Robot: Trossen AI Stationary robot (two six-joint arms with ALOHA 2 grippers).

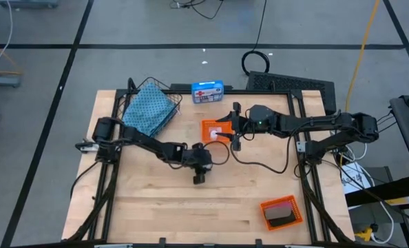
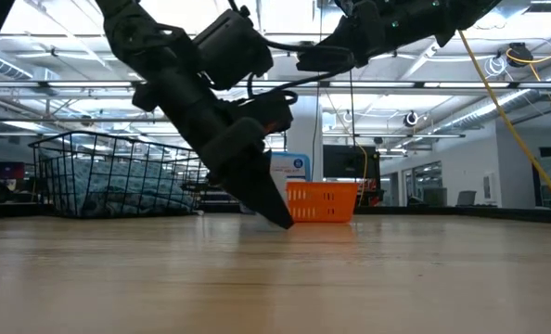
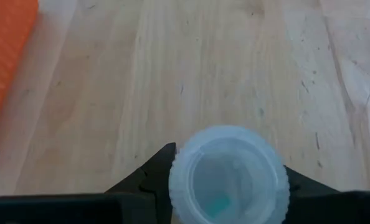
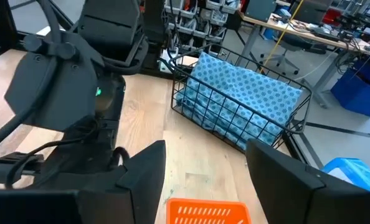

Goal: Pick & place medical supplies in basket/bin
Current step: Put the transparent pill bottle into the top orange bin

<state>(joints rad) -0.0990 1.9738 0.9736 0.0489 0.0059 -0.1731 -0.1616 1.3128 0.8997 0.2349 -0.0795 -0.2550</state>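
A white vial (image 3: 228,177) stands between the opening fingers of the left tool (image 1: 200,172), on the tabletop (image 1: 191,207) near its middle. Because the vial is round and smooth, it could slip or roll away if the grip slackens during carriage to the basket (image 1: 149,103), which already holds the teal cloth (image 4: 241,99). Farther off, the right tool (image 1: 233,131) is spread and empty over the orange tray (image 1: 211,129); a crossing of the two arms could cause a collision.

Grey concrete floor (image 1: 156,27) around the pale wood desk (image 1: 191,200), marked with dark lines. Black cable coil (image 1: 256,60) and yellow cable (image 1: 359,52) on the floor. Ceiling strip lights (image 2: 62,46) overhead. Blue bin (image 4: 359,90) beyond; cluttered workbench (image 4: 309,34) behind.
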